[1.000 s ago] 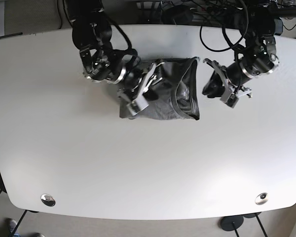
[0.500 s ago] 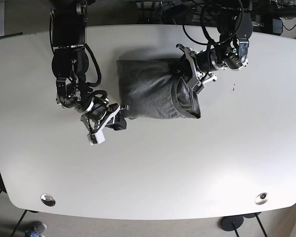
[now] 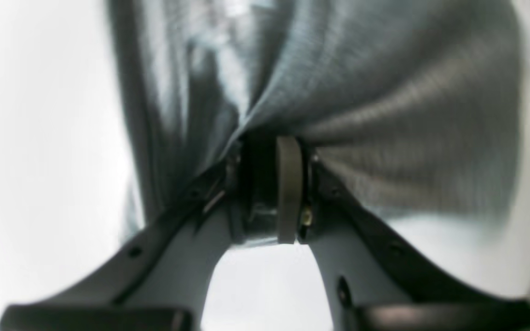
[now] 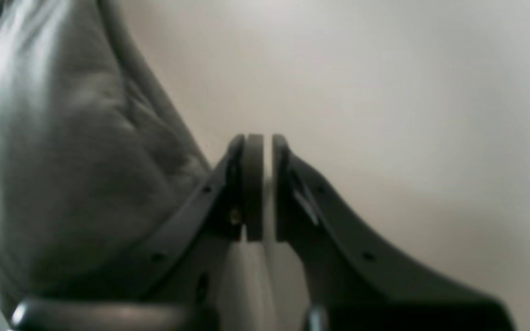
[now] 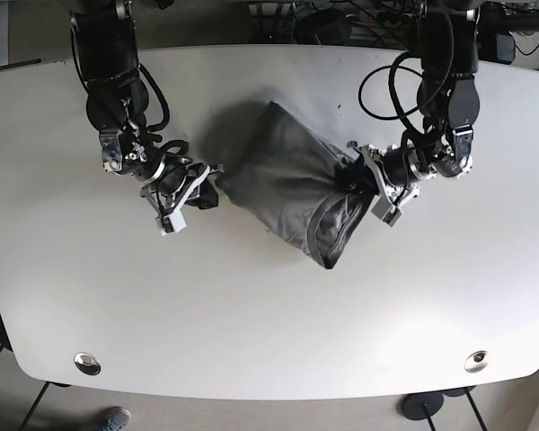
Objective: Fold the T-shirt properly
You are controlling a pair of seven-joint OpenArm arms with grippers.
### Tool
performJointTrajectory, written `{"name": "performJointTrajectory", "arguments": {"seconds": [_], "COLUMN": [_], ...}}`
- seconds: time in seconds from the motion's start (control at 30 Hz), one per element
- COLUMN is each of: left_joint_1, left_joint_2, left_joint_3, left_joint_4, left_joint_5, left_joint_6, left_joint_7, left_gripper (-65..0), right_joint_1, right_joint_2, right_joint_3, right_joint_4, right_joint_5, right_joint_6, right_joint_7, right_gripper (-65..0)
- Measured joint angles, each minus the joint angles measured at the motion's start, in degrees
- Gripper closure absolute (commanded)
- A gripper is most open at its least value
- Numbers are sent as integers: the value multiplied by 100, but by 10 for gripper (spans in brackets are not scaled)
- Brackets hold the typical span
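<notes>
The dark grey T-shirt lies as a folded bundle, turned diagonally in the middle of the white table. Its neck opening faces the front right. My left gripper is shut on the shirt's right edge. In the left wrist view the fabric is bunched and pulled taut at the fingertips. My right gripper is shut and empty, right beside the shirt's left corner. In the right wrist view the shirt lies left of the shut gripper, with bare table behind.
Two metal fittings are set in the table near the front edge, one left and one right. Cables hang behind the table's far edge. Floor shows past the table's corners.
The shirt has been turned from square to diagonal and shifted. My left gripper has moved down and right, holding the shirt's edge. My right gripper has moved down toward the shirt's left corner.
</notes>
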Motion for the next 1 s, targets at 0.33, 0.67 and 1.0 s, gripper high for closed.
{"name": "performJointTrajectory", "arguments": {"seconds": [0.33, 0.67, 1.0], "left_joint_1": [-1502, -1882, -619], "left_joint_2": [22, -48, 378], "left_joint_3": [850, 848, 905], "left_joint_4": [-1169, -732, 1049], "left_joint_5": [649, 649, 603], "left_joint_6": [44, 39, 2061], "left_joint_7": [-293, -299, -942], "left_gripper": [-81, -212, -254], "right_joint_1": [-638, -708, -723], "right_joint_2": [-24, -22, 184], "right_joint_3": [-162, -1478, -1329], "right_joint_4": [608, 1193, 1637], "right_joint_5": [-2, -4, 37], "right_joint_6": [-61, -87, -66], "right_joint_7": [79, 28, -11], "right_gripper": [-24, -24, -24]}}
